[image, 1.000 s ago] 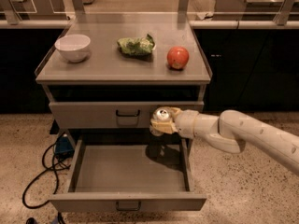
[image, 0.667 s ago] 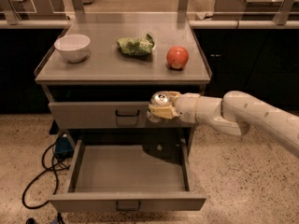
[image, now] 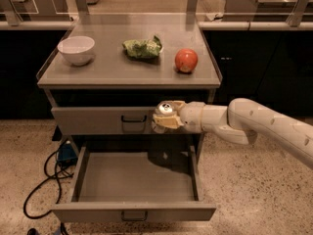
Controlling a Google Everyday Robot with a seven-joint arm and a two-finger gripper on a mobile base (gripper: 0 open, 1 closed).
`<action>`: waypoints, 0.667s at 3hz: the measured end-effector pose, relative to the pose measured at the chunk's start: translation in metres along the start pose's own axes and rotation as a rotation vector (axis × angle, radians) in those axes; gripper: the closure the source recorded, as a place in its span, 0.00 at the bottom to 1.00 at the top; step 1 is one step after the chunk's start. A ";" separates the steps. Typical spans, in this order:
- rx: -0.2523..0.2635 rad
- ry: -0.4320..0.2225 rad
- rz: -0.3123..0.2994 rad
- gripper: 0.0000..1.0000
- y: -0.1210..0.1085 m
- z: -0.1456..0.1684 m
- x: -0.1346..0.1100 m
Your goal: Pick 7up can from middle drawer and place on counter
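My gripper [image: 165, 117] is shut on the 7up can [image: 164, 110], a small pale can with a shiny round top. It holds the can upright in front of the closed top drawer's front panel, above the open middle drawer [image: 134, 182] and below the level of the counter [image: 122, 67]. The white arm reaches in from the right. The middle drawer is pulled out and its grey floor is bare.
On the counter stand a white bowl [image: 76, 49] at the left, a green wrinkly snack bag [image: 142, 48] in the middle and a red apple [image: 186, 60] at the right. A black cable [image: 44, 180] lies on the floor to the drawer's left.
My gripper has lifted the can a little higher, from just above the open drawer up to the top drawer's front. The rest has not moved.
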State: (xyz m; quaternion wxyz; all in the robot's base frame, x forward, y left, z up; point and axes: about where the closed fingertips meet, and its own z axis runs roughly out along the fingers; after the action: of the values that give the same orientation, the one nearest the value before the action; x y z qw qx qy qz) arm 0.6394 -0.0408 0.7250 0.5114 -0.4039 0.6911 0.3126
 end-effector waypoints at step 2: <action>-0.116 0.088 -0.093 1.00 0.025 -0.022 -0.107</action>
State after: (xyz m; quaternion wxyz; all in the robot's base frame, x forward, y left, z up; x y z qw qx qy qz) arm 0.6238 -0.0224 0.8343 0.4705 -0.4779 0.6740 0.3098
